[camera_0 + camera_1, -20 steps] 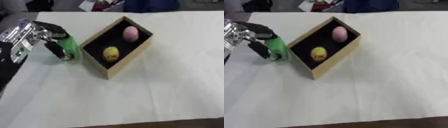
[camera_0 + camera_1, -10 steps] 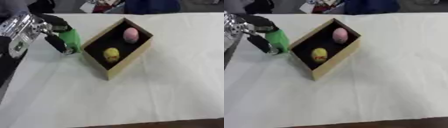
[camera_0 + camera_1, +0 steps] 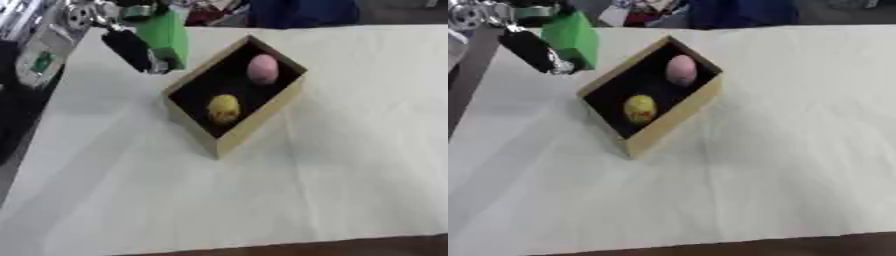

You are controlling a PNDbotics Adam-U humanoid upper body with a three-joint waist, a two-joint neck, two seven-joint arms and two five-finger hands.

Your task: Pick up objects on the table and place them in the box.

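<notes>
A green block-shaped object (image 3: 164, 37) is lifted above the table at the upper left, with my left hand (image 3: 131, 47) shut on it; a black finger crosses its front. It hangs just left of the open cardboard box (image 3: 262, 112), which lies askew at the middle of the table. Inside the dark box lie a pink egg-shaped object (image 3: 262, 69) at the far end and a yellow round object (image 3: 223, 107) nearer the front. My right hand shows in neither view.
A white cloth (image 3: 332, 180) covers the table, its front edge near the bottom. Dark blue fabric (image 3: 302, 12) and mixed clutter (image 3: 645, 10) lie beyond the far edge. The table's left edge runs past my left arm (image 3: 39, 55).
My left hand has raised the green object off the table and carried it up and toward the box. The camera view has not shifted.
</notes>
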